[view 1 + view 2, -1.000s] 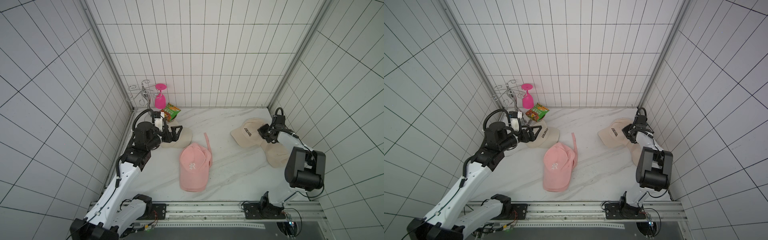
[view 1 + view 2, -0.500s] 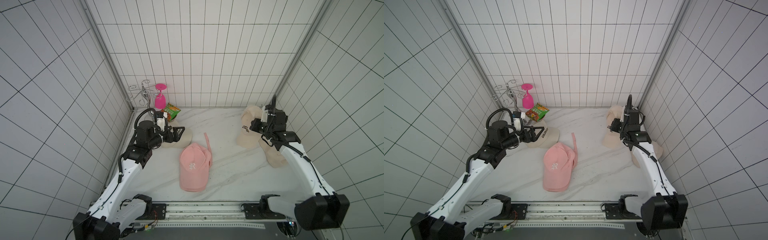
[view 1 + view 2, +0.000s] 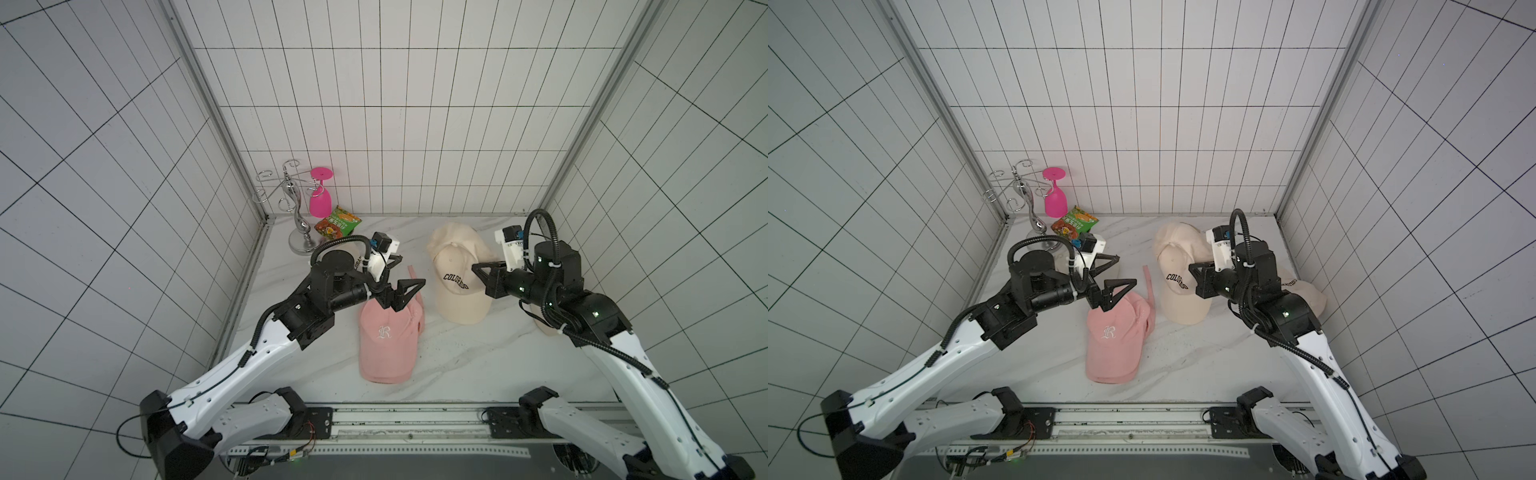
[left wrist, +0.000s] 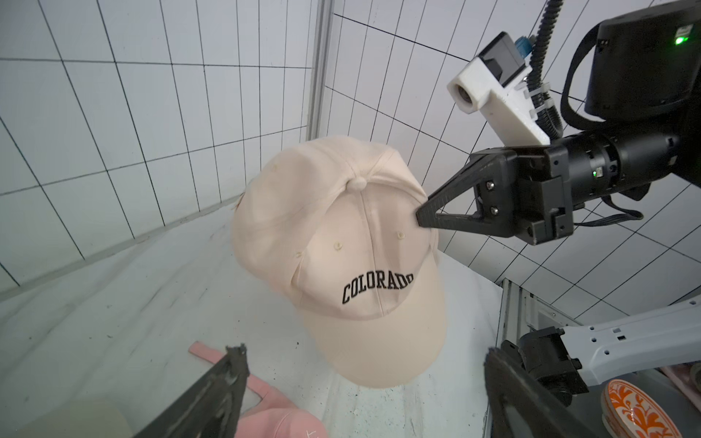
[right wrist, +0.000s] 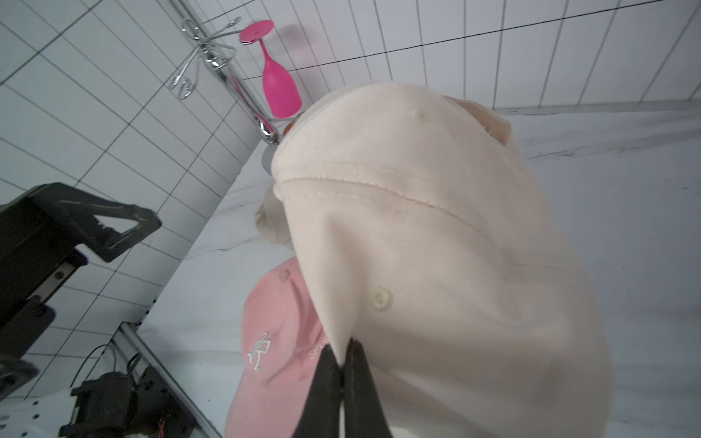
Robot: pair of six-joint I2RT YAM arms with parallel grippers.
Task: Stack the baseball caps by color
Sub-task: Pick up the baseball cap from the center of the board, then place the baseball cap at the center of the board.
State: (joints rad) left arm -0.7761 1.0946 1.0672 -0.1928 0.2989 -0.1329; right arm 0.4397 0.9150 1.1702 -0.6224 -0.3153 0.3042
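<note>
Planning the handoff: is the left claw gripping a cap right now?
No: the left claw stands open and empty in the left wrist view; the right claw pinches the cream cap.

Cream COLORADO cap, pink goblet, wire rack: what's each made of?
Cream cap: woven cotton-like fabric, matte; stitched seams, embroidered lettering, creases where pinched. Goblet: probably plastic, opaque hot pink, slight sheen. Rack: metal wire, likely chromed; mirror-bright reflections.
</note>
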